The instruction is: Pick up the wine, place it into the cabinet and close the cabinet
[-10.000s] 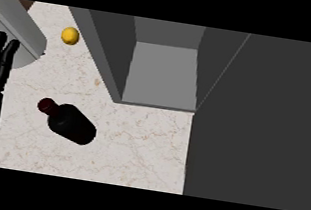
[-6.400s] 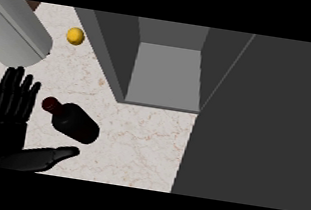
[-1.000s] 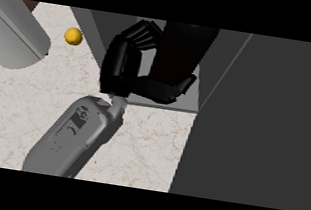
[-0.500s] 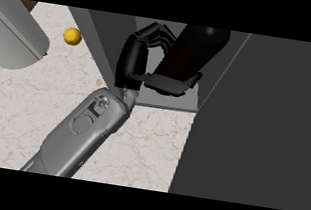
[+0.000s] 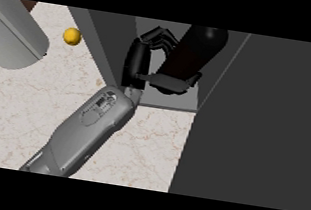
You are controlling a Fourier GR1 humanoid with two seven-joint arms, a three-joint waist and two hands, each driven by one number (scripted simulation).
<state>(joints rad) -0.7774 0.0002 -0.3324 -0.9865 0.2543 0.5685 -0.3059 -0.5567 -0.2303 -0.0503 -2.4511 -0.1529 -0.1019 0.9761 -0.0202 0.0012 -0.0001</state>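
One hand (image 5: 144,61) curled round wine (image 5: 194,52) inside cabinet (image 5: 109,34); marble counter (image 5: 17,101).

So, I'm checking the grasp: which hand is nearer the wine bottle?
Left. The left hand is curled round the wine bottle inside the cabinet; the right hand is out of view, so it cannot be placed.

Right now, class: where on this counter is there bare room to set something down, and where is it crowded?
Bare marble counter lies left of the grey forearm, below the yellow fruit. A smaller patch sits between forearm and cabinet door. The cabinet opening is crowded: the left hand holds the wine bottle there.
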